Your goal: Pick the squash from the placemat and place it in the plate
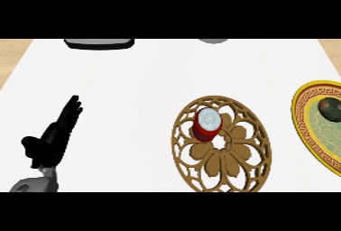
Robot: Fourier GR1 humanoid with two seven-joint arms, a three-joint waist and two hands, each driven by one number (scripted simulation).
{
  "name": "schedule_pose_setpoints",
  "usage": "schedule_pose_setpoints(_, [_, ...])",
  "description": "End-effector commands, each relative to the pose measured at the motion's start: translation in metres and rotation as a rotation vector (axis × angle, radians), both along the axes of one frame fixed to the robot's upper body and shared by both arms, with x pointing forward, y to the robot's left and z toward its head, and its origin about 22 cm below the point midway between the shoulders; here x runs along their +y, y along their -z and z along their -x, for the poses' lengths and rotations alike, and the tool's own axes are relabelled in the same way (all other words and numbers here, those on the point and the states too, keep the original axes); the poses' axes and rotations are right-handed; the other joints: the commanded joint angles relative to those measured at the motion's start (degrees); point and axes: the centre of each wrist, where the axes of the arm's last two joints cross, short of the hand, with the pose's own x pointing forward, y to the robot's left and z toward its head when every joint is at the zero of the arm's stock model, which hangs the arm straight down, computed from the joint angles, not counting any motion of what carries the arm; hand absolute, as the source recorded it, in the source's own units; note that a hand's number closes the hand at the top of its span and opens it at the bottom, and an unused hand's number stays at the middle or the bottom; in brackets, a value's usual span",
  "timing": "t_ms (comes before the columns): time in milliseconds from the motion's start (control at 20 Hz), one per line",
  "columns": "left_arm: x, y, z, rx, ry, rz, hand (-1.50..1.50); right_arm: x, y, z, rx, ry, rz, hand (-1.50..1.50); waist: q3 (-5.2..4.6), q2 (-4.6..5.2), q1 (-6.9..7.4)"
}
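Counter (pixel 146 90): white top, tan wood showing past its far left and far right corners.

Squash (pixel 330 108): dark green, rounded, lying in the plate (pixel 301 118) at the counter's right edge. Plate has a yellow rim, a key-pattern band and a green centre; its right part is cut off by the view's edge. Squash sits in the plate's upper, far half.

Placemat (pixel 223 168): round, tan openwork with a flower pattern, right of the counter's middle toward the near edge, just beside the plate but not touching it. On its far-left part stands a small red can with a pale lid (pixel 207 124). No squash on the placemat.

Left robot hand (pixel 57 133): black, near the counter's left near corner, grey forearm entering below it. Fingers straight and together, pointing toward the far edge; thumb out to the left. Open, holding nothing. Whether it touches the counter cannot be told.

Squash relative to this robot hand: well apart, on the opposite side of the counter, with the placemat and can between them.

Right robot hand: not visible.

Far edge: a dark, flat-looking object with a grey top (pixel 99 43) at left, and a grey rounded thing (pixel 213 40) further right, both cut by the view; kind unclear.
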Motion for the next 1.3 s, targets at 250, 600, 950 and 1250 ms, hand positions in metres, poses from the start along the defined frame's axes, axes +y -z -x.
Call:
schedule_pose_setpoints(250, [0.002, 0.012, 0.012, 0.018, -0.023, 0.004, 0.0, -0.047, 0.007, 0.044, -0.359, 0.106, -0.202, -1.5, 0.02, -0.22, -0.9])
schedule_pose_setpoints(600, [0.02, -0.007, -0.001, 0.0, -0.021, 0.001, 0.0, -0.105, 0.004, 0.119, -0.516, 0.079, -0.325, -1.5, 0.02, -0.15, -0.97])
schedule_pose_setpoints(950, [-0.007, -0.004, -0.002, -0.014, -0.015, -0.012, 0.0, -0.146, 0.034, 0.211, -0.479, 0.007, -0.272, -1.5, 0.1, -0.06, -0.59])
schedule_pose_setpoints(1250, [0.0, 0.01, 0.003, -0.001, -0.004, 0.003, 0.0, -0.157, 0.056, 0.26, -0.411, -0.044, -0.252, -1.5, 0.09, -0.04, -0.56])
